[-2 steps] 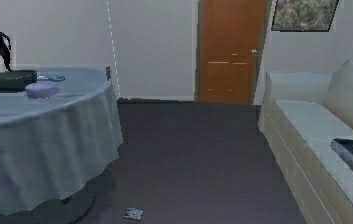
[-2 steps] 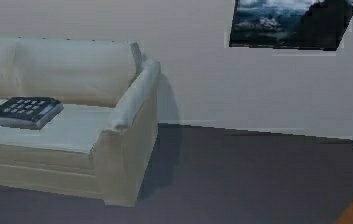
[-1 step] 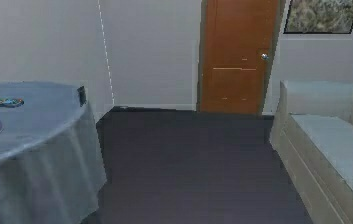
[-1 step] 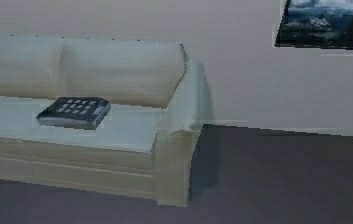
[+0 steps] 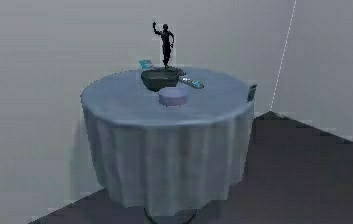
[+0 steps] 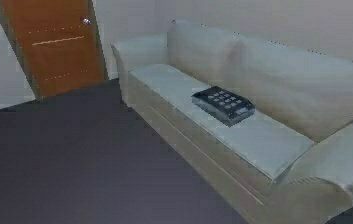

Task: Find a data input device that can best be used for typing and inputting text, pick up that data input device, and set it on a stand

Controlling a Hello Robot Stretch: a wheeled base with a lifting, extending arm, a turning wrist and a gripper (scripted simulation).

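Observation:
A dark flat slab with rows of pale keys (image 6: 225, 103), keyboard-like, lies on the seat of a pale sofa (image 6: 274, 75) in the arm side view. It rests flat on the middle cushion, a little toward the backrest. In the forward view a round table under a blue-grey cloth (image 5: 164, 135) stands near the wall.
On the table stand a dark figurine (image 5: 165, 45), a dark bowl (image 5: 161, 77), a small lilac round thing (image 5: 173, 97) and teal bits (image 5: 196, 82). A brown wooden door (image 6: 52, 45) is at the arm side view's left. Dark bare floor (image 6: 74, 160) lies before the sofa.

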